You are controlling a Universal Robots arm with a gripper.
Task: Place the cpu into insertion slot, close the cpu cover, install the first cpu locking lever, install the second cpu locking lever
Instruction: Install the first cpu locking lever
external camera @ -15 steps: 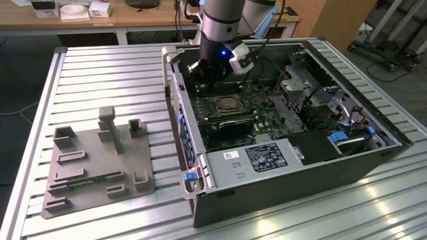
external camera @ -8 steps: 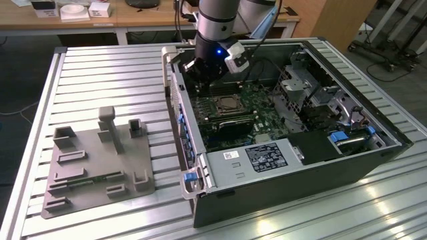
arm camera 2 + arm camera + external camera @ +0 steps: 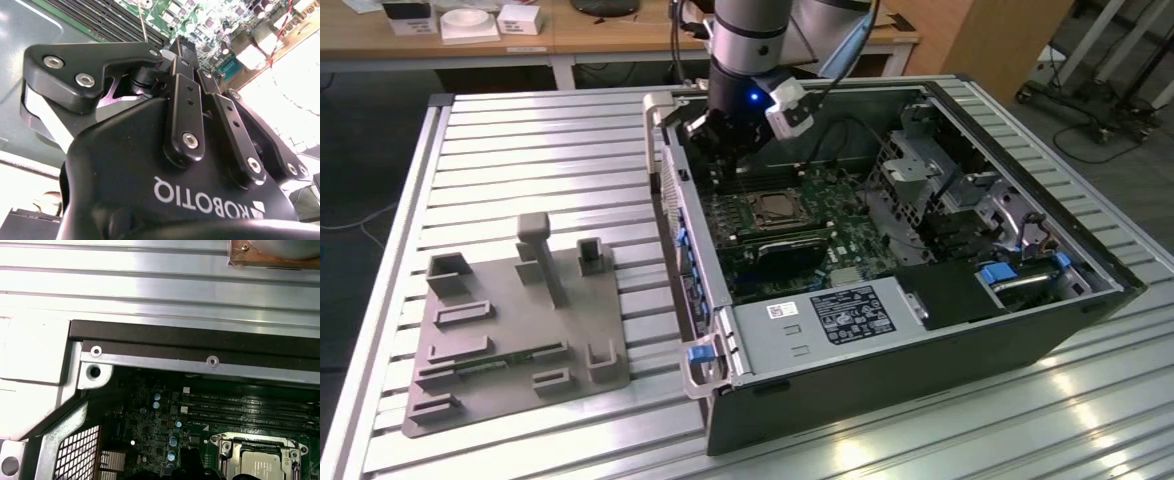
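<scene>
Currently poised inside the open computer case (image 3: 1067, 300): the black gripper (image 3: 720, 150), hung from the grey arm (image 3: 750, 40) at roughly eleven o'clock of the green motherboard (image 3: 841, 230) in the exterior view, close to the case's wall there. The gripper is fully shut; cannot tell any hold on anything. Seen from behind in the second wrist view, with a thin bright metal rod (image 3: 144, 25) standing just past its far end; touching or apart, cannot tell.

Seated in the insertion slot (image 3: 761, 222): the cpu (image 3: 778, 207), silvery top up, near the gripper at about five o'clock from it and apart from it. Framed by the cpu cover (image 3: 252, 441), lying flat over it with the metal top bare through the square cut-out. Bordered in the first wrist view by long black memory slots (image 3: 250, 407), between the socket and the case's black edge (image 3: 200, 337).

Further along the case, at six o'clock of the cpu in the exterior view: a grey power supply box (image 3: 821, 315) with white labels. At about four o'clock: a drive bay with blue tabs (image 3: 1001, 272).

All resting on a slatted aluminium table (image 3: 534, 150). At nine o'clock of the case, on the same table, beside it but not touching: a grey fixture block (image 3: 514, 330) with upright posts and shallow pockets. At twelve o'clock, beyond the table: a wooden desk (image 3: 607, 35) with small white boxes (image 3: 467, 22) on it.
</scene>
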